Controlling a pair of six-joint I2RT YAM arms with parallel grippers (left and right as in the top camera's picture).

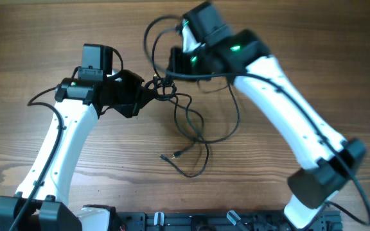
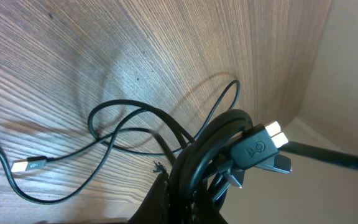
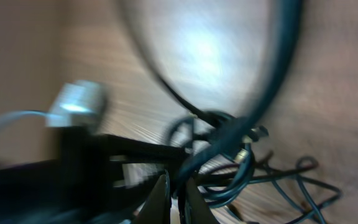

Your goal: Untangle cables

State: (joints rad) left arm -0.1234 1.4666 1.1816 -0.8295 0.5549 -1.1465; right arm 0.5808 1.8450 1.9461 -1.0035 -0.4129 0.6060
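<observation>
The cables (image 1: 191, 122) are thin black cords on the wooden table, knotted (image 1: 162, 85) at the middle, with loose loops running toward the front and one plug end (image 1: 166, 156) lying free. My left gripper (image 1: 148, 95) reaches in from the left and is shut on the bundle (image 2: 204, 149) beside a black USB plug (image 2: 260, 146). A small plug (image 2: 20, 166) lies on the wood. My right gripper (image 1: 174, 67) hangs just behind the knot, shut on a single strand (image 3: 229, 140) that rises between its fingertips (image 3: 161, 199). That view is blurred.
A large cable loop (image 1: 151, 35) arcs toward the table's far edge. The left arm's own wire (image 1: 40, 96) sticks out to the left. A black rail (image 1: 191, 221) runs along the front edge between the two arm bases.
</observation>
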